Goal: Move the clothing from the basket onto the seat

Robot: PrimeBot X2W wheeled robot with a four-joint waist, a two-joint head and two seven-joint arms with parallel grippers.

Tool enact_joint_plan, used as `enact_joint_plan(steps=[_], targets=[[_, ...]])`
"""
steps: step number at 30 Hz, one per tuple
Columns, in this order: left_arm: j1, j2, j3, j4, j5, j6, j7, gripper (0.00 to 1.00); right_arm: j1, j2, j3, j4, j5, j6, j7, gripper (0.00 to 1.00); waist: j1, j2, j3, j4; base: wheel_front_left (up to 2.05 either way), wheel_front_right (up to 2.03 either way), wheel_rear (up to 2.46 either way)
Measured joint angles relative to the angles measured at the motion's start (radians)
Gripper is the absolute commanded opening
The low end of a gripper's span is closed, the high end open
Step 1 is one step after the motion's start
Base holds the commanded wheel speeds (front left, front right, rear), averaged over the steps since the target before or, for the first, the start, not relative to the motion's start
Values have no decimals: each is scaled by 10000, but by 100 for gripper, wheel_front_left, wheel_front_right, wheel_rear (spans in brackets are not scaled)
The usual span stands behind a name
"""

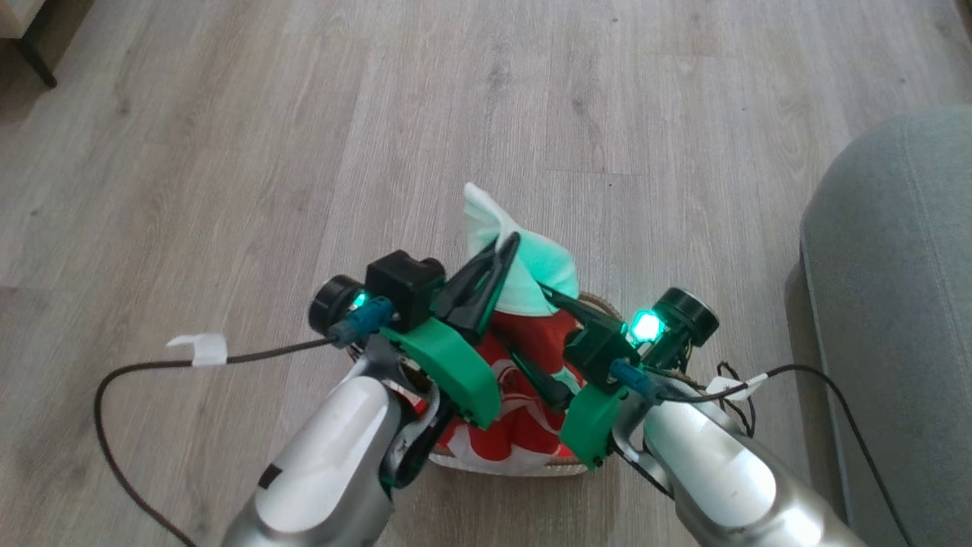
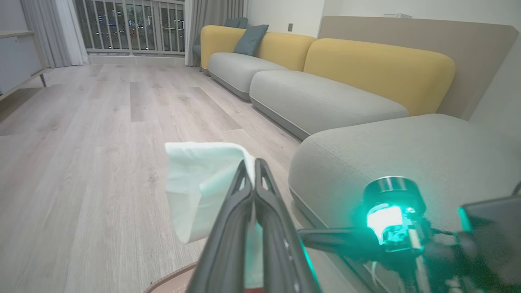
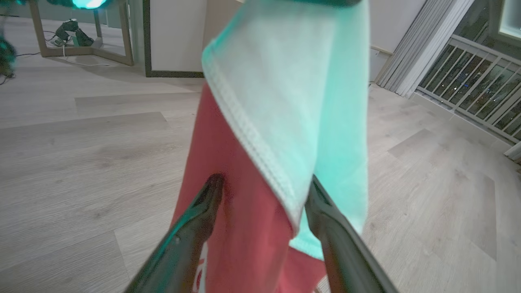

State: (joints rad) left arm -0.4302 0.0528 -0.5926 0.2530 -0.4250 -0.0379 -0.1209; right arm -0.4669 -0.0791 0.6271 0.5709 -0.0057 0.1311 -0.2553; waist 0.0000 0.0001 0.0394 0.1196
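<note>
The clothing (image 1: 524, 395) is a red garment heaped in the basket (image 1: 507, 466) on the floor beneath both arms. My left gripper (image 1: 510, 245) is shut on its white sleeve (image 1: 524, 266) and holds it up above the basket; the left wrist view shows the sleeve (image 2: 199, 187) draped beside the pinched fingertips (image 2: 254, 165). My right gripper (image 1: 528, 323) stands open, its fingers on either side of the hanging red cloth (image 3: 244, 228), apart from each other. The grey-green seat (image 1: 888, 304) lies to the right of the basket.
Dark cables (image 1: 152, 365) trail over the wooden floor on both sides. A furniture leg (image 1: 34, 61) stands far left. Further sofa sections with yellow backs (image 2: 366, 69) line the wall. A wooden frame (image 3: 81, 53) and a window railing (image 3: 468, 89) stand further off.
</note>
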Motion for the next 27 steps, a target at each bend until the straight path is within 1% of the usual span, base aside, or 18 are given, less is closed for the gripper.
enact_joint_plan(steps=[1,2,6,7,8,9,10,11,14,17,19,20,27], targets=[[-1,0,-98,-107,-67,54,71,0,1,17,6,151,63,0,0,38,0,0,-10,10,0,0,0],[0,0,-188,-190,-119,92,84,0,1,35,17,278,207,0,0,0,0,0,-15,14,0,0,0],[-1,-6,-272,-378,-244,267,155,0,-1,81,-59,405,700,0,2,0,0,0,-6,-67,0,0,0],[0,-6,-270,-380,-244,326,153,12,-1,90,-107,403,794,0,2,0,0,0,9,-110,0,0,0],[0,-6,-247,-366,-263,326,153,31,-1,92,-167,403,863,0,2,0,0,0,22,-156,0,0,0],[1,-4,-209,-339,-366,326,151,43,-1,92,-249,397,903,0,2,0,0,0,38,-209,0,0,0],[1,13,-180,-286,-433,326,138,76,-4,86,-351,364,957,0,2,0,0,0,58,-276,0,0,0],[3,40,-150,-205,-451,322,136,100,-11,73,-435,318,984,0,2,0,0,0,82,-350,0,0,0],[14,178,-59,171,-560,314,-84,100,-121,-81,-830,67,1147,0,2,0,0,0,167,-631,0,0,0],[51,222,4,748,-545,307,-545,100,-243,-541,-1461,-280,1216,0,2,0,0,0,252,-969,0,0,0],[60,213,-6,1120,-518,165,-805,100,-303,-855,-1806,-418,1246,0,2,0,0,0,324,-1254,0,0,0],[60,213,-6,1120,-518,165,-805,100,-303,-855,-1806,-418,1246,0,2,0,0,0,324,-1254,0,0,0],[88,79,-731,1898,-299,-303,-1198,100,-368,-1770,-2947,-871,1302,0,2,0,0,0,618,-2474,0,0,0]])
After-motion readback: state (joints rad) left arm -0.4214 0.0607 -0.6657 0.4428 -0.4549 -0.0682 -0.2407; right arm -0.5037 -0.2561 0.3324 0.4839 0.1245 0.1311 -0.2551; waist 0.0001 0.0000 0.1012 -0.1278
